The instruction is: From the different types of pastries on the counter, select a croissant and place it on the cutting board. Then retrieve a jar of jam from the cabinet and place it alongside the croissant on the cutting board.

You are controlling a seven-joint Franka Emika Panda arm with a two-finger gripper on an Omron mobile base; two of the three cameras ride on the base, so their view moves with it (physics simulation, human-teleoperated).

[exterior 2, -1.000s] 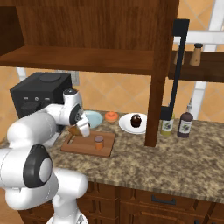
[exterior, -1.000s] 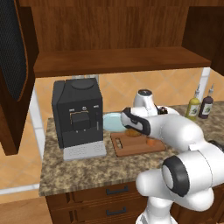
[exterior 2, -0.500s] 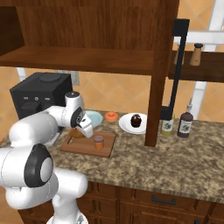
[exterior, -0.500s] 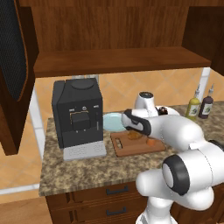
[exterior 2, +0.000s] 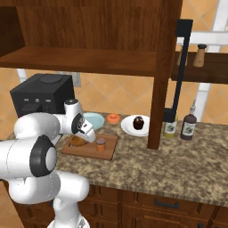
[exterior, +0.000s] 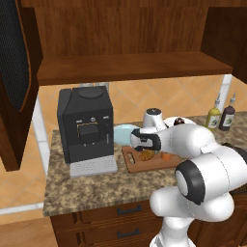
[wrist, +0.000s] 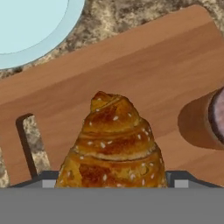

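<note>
From the left, the black coffee machine (exterior: 86, 124) stands on the granite counter (exterior: 96, 185), with a pale blue plate (exterior: 123, 132) just beside it and the cutting board (exterior: 137, 164) next to that. The croissant (wrist: 113, 146) is held in the gripper, being lowered onto the board; in the hand view its long axis runs up from the bottom edge, its tapered tip pointing toward the plate (wrist: 30, 24), and the board's handle slot (wrist: 26, 142) sits just to its left. The gripper (exterior 2: 87, 134) hangs low over the croissant, jaws spread wide to either side of it, holding it. The jar of jam (exterior 2: 100, 145) stands upright on the board just to the right of the croissant. Further right sit an orange donut (exterior 2: 112, 118), a chocolate cupcake (exterior 2: 138, 123) on a white plate, and two bottles (exterior 2: 188, 126).
</note>
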